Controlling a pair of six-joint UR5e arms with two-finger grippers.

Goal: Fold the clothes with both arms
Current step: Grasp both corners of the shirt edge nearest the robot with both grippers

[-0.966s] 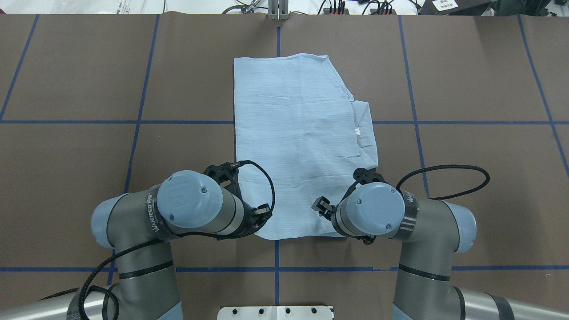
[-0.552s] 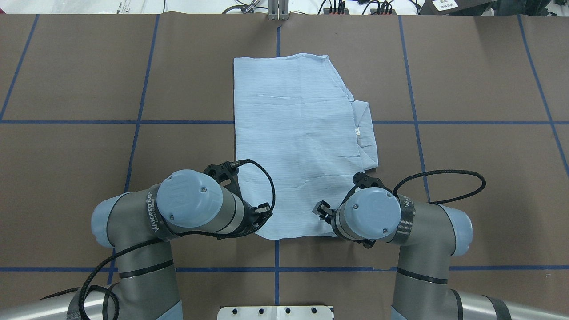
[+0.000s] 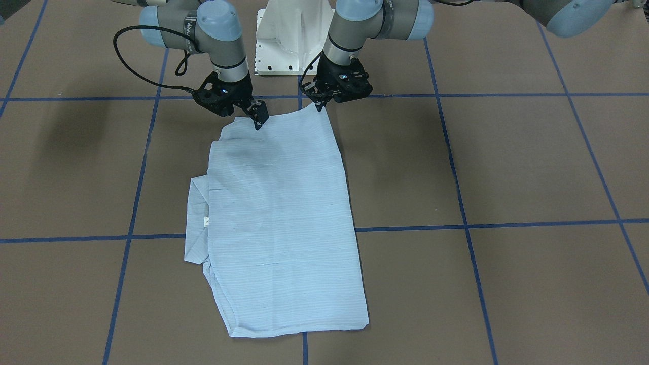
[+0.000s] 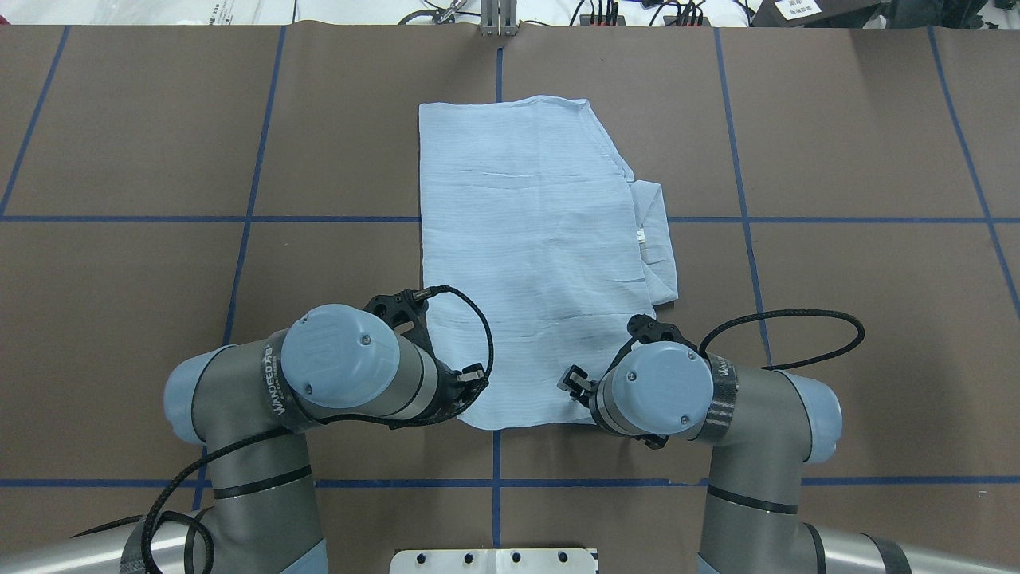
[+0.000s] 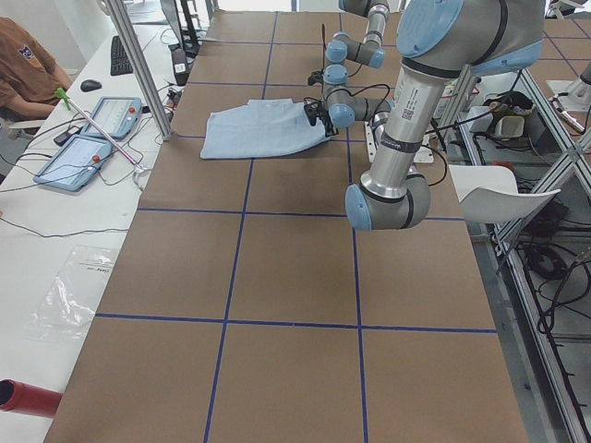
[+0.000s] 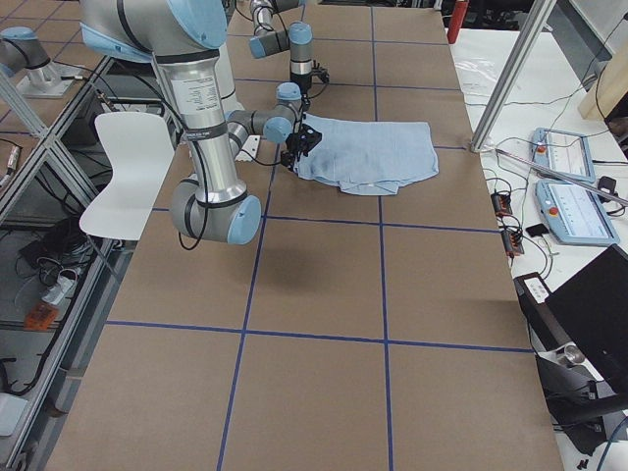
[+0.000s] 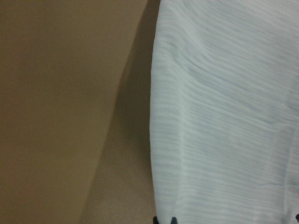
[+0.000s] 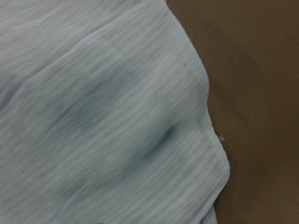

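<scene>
- At the middle of the brown table point(image 4: 119, 319), you have the shirt point(image 4: 526, 239) lying flat. It is folded into one long panel running from the robot's side to the far side.
- Its collar point(image 4: 657, 239) sticks out from under the panel on the robot's right. The white neck tag point(image 4: 640, 236) shows right at the panel's edge.
- Fabric condition: a few shallow creases cross the panel. The far edge lies square. In the overhead view the near edge is partly hidden under the two arms.
- The left arm point(image 4: 335, 375) hangs over the shirt's near left corner. In the front-facing view the left gripper point(image 3: 320, 105) points down with its tips at that corner.
- Left grip: the jaws are shut, with the shirt's edge between them. The left wrist view shows the fingertips and the shirt's side edge against bare table.
- The right arm point(image 4: 661, 383) hangs over the near right corner. The right gripper point(image 3: 257, 117) points down, with its tip at the fabric just inside the near edge.
- Right grip: you cannot tell from any view how far the jaws stand apart, or whether they have cloth. The right wrist view shows the hemmed corner with a shadow on it and no fingers.
- The white pedestal base point(image 3: 291, 45) stands behind both grippers, apart from the shirt.
- A person point(image 5: 23, 74) is at the top left of the left side view, off the table.
</scene>
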